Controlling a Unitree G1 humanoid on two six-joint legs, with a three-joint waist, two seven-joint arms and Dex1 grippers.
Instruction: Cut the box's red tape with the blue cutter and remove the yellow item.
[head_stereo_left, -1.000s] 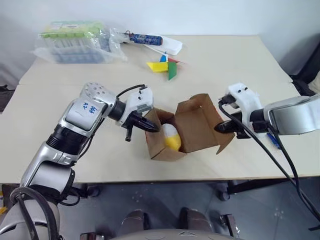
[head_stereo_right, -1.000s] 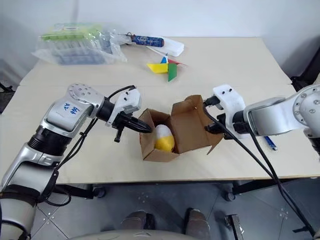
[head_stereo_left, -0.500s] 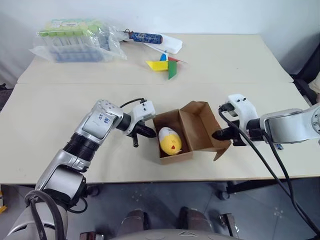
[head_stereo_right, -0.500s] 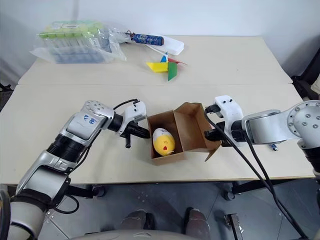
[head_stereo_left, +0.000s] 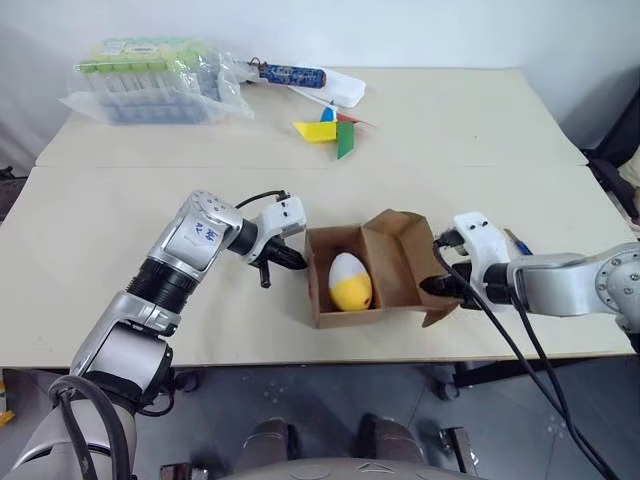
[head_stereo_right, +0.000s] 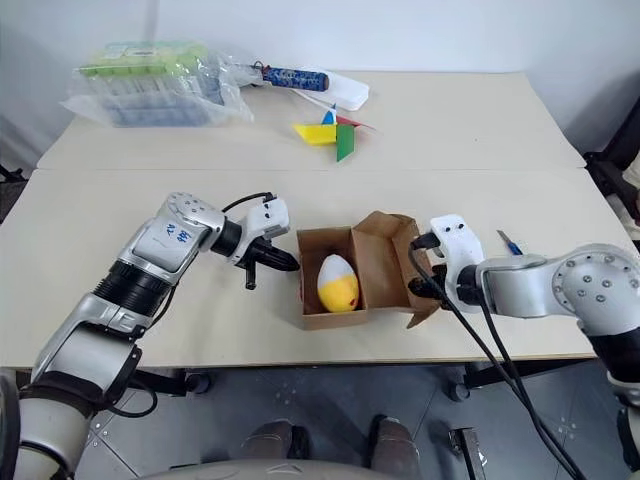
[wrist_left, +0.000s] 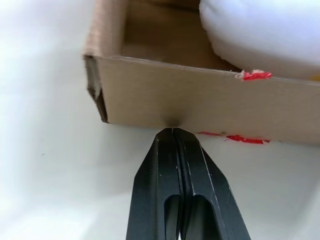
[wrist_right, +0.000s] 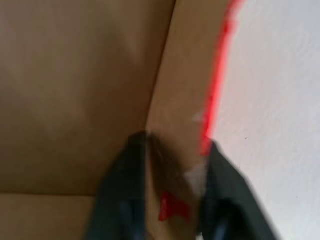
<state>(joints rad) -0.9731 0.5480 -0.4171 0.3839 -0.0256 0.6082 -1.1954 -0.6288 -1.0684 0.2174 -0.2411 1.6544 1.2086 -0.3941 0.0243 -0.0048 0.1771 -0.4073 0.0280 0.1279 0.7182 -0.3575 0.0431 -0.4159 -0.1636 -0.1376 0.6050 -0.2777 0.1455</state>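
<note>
The brown cardboard box (head_stereo_left: 348, 317) rests on the table with its flaps open. Inside it stands the yellow item (head_stereo_left: 350, 283), white above and yellow below. My left gripper (wrist_left: 172, 131) is shut, and its tip touches the box's left wall from outside. On the box's right side, my right gripper (wrist_right: 170, 145) is open, its fingers apart on either side of the right flap. Torn bits of the red tape (wrist_left: 255, 75) cling to the box's rim, and a red patch (wrist_right: 174, 207) shows on the flap. The blue cutter (head_stereo_right: 508, 242) lies on the table just beyond my right wrist.
At the back left lie a clear plastic package with a green label (head_stereo_left: 150, 80) and a dark-blue patterned tube (head_stereo_left: 292, 73). A paper pinwheel (head_stereo_left: 333, 133) sits behind the box. The table's front edge (head_stereo_left: 300, 355) runs close below the box.
The box was raised and tilted between both grippers; it has come down and now sits flat on the table. Both arms sank with it, and the right gripper's fingers have parted.
</note>
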